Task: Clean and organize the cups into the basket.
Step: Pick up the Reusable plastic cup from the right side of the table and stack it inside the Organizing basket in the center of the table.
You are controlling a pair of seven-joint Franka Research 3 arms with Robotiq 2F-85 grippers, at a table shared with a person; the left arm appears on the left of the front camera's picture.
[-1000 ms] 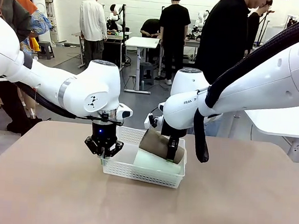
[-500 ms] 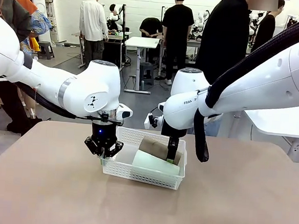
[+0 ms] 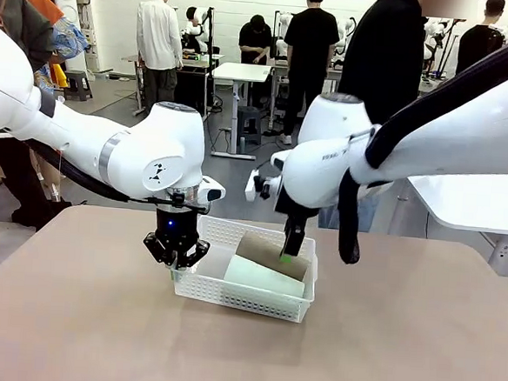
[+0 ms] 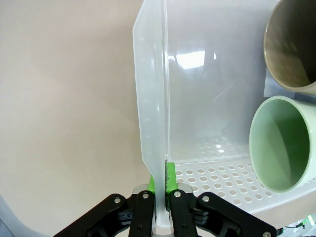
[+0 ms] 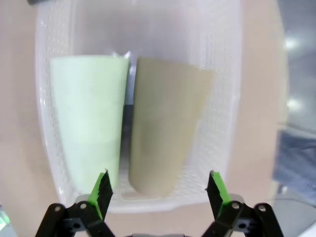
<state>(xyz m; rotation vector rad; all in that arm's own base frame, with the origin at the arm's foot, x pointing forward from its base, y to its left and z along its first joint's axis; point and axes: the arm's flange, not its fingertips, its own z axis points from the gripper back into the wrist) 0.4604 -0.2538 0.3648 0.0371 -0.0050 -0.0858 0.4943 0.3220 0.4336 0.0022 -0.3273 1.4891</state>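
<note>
Fingers of the left gripper [image 4: 161, 178] clamp shut on the end wall of the white lattice basket [image 3: 238, 299] on the table [image 3: 95, 336], while those of the right gripper [image 5: 158, 180] hang spread wide and empty above the mint green cup [image 3: 265, 277] and tan cup [image 3: 266, 249], which lie side by side inside it.

Both of your arms are glossy white and rounded. The left arm [image 3: 143, 152] carries a grey band [image 3: 108, 156] and a small black emblem [image 3: 157, 172]; the right arm [image 3: 432, 142] has dark lettering [image 3: 326, 159] and a thick black cable [image 3: 349, 225]. A blue light [image 3: 171, 222] glows above your left gripper [image 4: 160, 178]. The right gripper [image 5: 159, 183] is black with green pads [image 5: 102, 190]. Silver screws [image 4: 204, 199] stud the left one's black links.
</note>
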